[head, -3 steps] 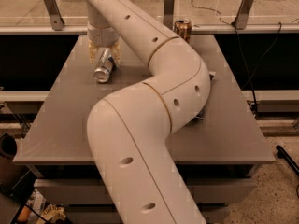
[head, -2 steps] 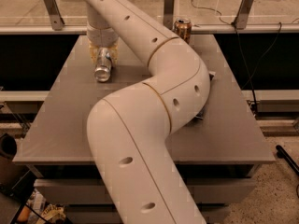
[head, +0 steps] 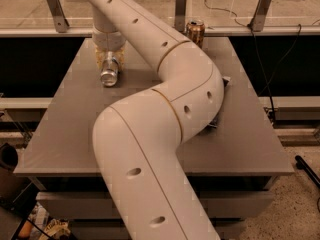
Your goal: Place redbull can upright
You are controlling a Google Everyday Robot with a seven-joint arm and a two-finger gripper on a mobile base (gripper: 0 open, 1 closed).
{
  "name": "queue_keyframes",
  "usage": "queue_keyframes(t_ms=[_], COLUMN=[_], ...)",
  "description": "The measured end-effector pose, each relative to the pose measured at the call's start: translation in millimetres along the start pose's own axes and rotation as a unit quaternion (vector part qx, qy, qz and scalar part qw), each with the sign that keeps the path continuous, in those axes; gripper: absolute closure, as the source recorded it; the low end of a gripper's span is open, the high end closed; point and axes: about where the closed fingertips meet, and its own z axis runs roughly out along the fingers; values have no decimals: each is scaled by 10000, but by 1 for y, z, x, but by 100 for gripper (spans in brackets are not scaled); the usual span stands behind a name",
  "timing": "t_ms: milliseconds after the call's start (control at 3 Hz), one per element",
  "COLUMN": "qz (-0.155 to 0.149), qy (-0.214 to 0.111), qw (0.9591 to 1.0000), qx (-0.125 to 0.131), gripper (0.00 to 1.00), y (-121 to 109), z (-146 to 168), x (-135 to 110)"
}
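Observation:
The redbull can (head: 109, 74) is slim and silver, and its shiny round end faces the camera. It lies tilted at the far left of the grey table (head: 60, 134), low over the surface. My gripper (head: 110, 60) comes down from above at the far left, with a finger on each side of the can's body, shut on it. My thick white arm (head: 165, 99) sweeps from the bottom middle up to the gripper and hides much of the table's middle.
A wider gold-brown can (head: 195, 31) stands upright at the table's far edge, right of the arm. A dark flat object (head: 214, 125) lies mostly hidden under the arm's elbow. Metal posts (head: 56, 8) and a rail stand behind the table.

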Motion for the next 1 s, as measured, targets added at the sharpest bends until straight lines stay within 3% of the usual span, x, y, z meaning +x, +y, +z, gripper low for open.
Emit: queue_keyframes(t_ms=[333,1000], qz=[0,137], qy=[0,-301], qw=[10000,9994], qx=[0,76], gripper=[100,100], y=[0,-14], z=[-1,-19], x=[0,-1])
